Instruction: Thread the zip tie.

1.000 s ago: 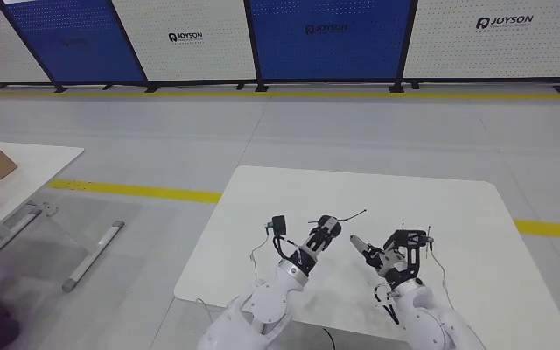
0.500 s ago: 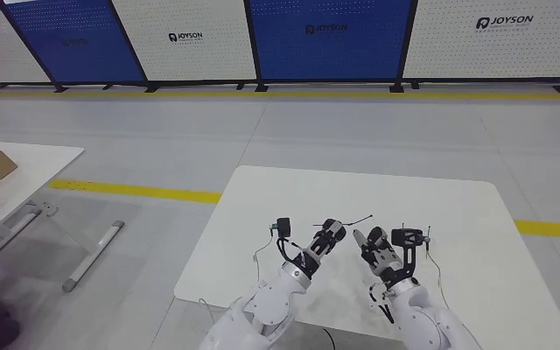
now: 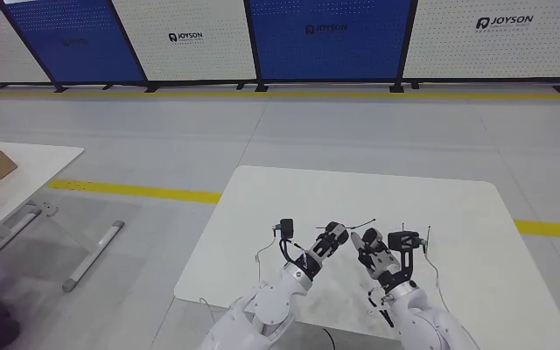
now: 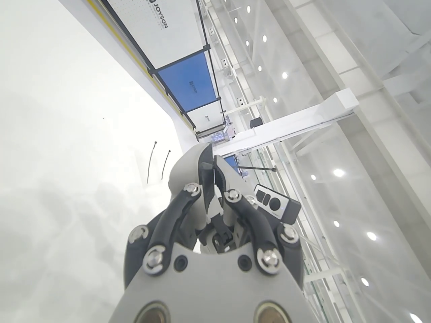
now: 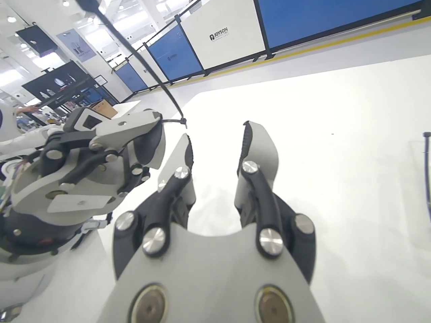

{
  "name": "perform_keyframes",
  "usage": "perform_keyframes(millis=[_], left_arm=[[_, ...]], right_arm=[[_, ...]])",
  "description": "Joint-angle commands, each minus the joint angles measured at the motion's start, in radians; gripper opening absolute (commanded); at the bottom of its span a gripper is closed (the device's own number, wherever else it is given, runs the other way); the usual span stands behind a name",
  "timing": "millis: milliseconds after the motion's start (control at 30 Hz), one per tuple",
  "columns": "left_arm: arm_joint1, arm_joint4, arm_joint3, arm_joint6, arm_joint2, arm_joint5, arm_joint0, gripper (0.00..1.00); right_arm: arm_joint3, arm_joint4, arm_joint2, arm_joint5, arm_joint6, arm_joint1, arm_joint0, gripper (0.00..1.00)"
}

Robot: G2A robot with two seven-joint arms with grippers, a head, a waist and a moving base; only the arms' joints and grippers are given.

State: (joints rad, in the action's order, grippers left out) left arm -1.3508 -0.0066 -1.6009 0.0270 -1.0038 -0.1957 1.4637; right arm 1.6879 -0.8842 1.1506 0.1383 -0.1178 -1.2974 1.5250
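Black zip tie [image 5: 144,67] pinched in my left tool [image 4: 213,164], strap jutting beyond the tip; my right tool [image 5: 217,136], partly open, sits just beside that strap.

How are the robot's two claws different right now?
The left gripper is shut; the right gripper is open. The left gripper pinches a black zip tie; the right gripper holds nothing. Both are close together above the white table.
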Motion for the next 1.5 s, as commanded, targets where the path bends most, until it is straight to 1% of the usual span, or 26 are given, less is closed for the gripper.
perform_keyframes(millis=[0,100,233,500,567,667,900,967,1133,1300,1467], left_arm=[[0.001,0.000,0.001,-0.004,-0.001,0.001,0.001,0.00],[0.001,0.013,0.004,-0.005,0.002,0.004,0.001,0.00],[0.001,0.023,0.005,-0.006,0.008,0.005,0.001,0.00],[0.001,0.035,0.006,-0.010,0.016,0.007,0.001,0.00],[0.001,0.039,0.006,-0.011,0.018,0.009,0.000,0.00],[0.001,0.044,0.008,-0.008,0.022,0.013,-0.002,0.00],[0.000,0.048,0.008,-0.011,0.029,0.021,-0.008,0.00],[0.000,0.048,0.008,-0.011,0.029,0.023,-0.009,0.00],[0.000,0.046,0.010,-0.011,0.028,0.025,-0.010,0.00],[0.000,0.046,0.012,-0.010,0.028,0.024,-0.009,0.00],[0.000,0.048,0.015,-0.014,0.033,0.026,-0.009,0.00]], right_arm=[[0.000,-0.004,0.000,0.007,-0.001,0.001,0.001,0.31],[0.001,-0.008,0.001,0.013,0.002,0.001,0.003,0.34],[0.003,-0.009,0.002,0.017,0.010,0.002,0.005,0.33],[0.001,-0.012,0.002,0.017,0.012,0.002,0.005,0.23],[0.000,-0.023,0.001,0.015,0.015,0.003,0.004,0.24],[-0.001,-0.028,-0.001,0.014,0.018,0.002,0.004,0.20],[-0.002,-0.042,-0.005,0.017,0.009,0.003,-0.002,0.20],[-0.003,-0.049,-0.007,0.018,0.007,0.003,-0.003,0.22],[-0.007,-0.057,-0.012,0.023,0.002,0.003,-0.008,0.20],[-0.007,-0.056,-0.012,0.031,0.001,0.004,-0.009,0.20],[-0.006,-0.053,-0.011,0.038,0.003,0.004,-0.008,0.22]])
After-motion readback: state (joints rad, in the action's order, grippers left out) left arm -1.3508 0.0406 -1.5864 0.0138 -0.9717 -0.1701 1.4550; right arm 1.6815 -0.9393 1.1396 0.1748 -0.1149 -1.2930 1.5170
